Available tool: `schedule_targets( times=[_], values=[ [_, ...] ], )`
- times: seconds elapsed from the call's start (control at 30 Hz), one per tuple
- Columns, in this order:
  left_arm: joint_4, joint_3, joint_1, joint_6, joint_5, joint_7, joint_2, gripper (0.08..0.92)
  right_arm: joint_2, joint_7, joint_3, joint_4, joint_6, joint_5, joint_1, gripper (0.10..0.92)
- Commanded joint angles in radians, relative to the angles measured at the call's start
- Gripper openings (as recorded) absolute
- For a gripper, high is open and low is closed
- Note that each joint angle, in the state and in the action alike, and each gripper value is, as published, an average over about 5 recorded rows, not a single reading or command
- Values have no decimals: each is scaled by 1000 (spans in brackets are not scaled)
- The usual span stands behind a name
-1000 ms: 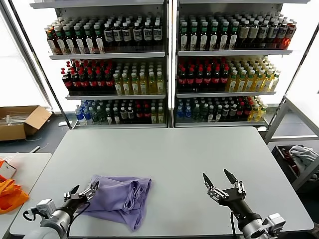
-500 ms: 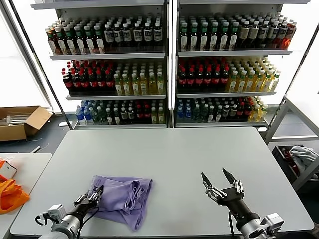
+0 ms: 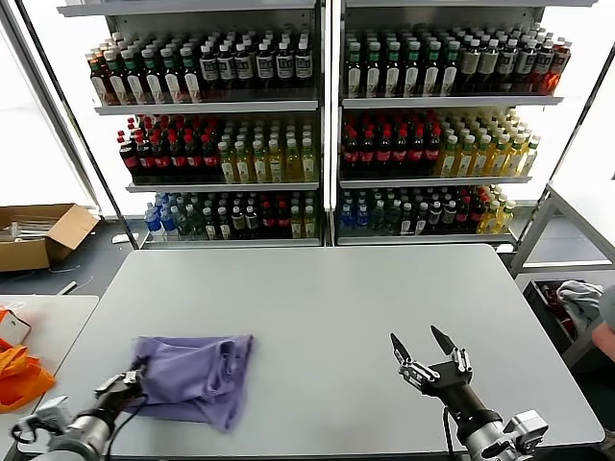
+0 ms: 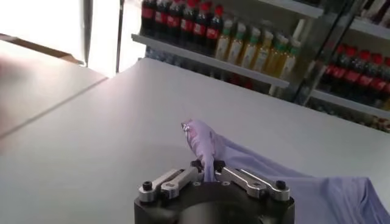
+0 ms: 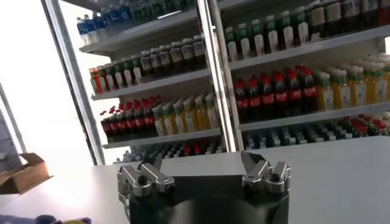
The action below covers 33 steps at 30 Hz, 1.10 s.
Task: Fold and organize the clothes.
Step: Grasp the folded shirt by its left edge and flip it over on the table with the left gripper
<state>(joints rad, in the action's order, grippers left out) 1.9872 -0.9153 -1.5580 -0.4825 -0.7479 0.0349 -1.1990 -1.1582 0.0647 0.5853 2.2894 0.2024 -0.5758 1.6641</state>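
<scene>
I count one purple T-shirt (image 3: 197, 376) on one grey table (image 3: 336, 298). Two grippers are in view: the left gripper (image 3: 130, 386) and the right gripper (image 3: 423, 346). Behind the table I count two shelf units (image 3: 332, 125), each with three visible rows of bottles. One cardboard box (image 3: 38, 235) sits on the floor.

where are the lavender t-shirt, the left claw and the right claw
lavender t-shirt (image 3: 197, 373), head view, middle of the fabric
left claw (image 4: 207, 167), left wrist view, between fingertips pinching cloth
right claw (image 3: 423, 345), head view, between open fingertips

Grey table (image 3: 317, 307), bottle-filled shelves (image 3: 317, 125) behind, bright windows, cardboard box (image 3: 38, 233) on floor
</scene>
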Motion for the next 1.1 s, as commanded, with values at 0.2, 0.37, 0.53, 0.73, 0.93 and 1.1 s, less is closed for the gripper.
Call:
schedule_targets(
  times=[0.2,0.37,0.53,0.73,0.93,1.1],
  values=[
    [-22,-404,-25,-36,-115,-37,268,128,3,0,-13,-3,-4,-11,-6,823],
    [62,-342,-13,-81,-125,-18,263,128,4,4,4,-1,-15,-19,20,823],
    [215,-164,-40,-94,-77,22,170,128,1,4,12,-4,-18,-23,26,823],
    [305,284,-115,-69,206,7,54,128,-32,-2,-6,8,9,-13,3,823],
    [235,642,-54,-67,268,90,-33,128,-53,-13,-4,34,25,-4,22,823],
    [151,753,-10,-76,229,100,-80,128,-53,-16,-7,60,32,5,51,823]
  ],
)
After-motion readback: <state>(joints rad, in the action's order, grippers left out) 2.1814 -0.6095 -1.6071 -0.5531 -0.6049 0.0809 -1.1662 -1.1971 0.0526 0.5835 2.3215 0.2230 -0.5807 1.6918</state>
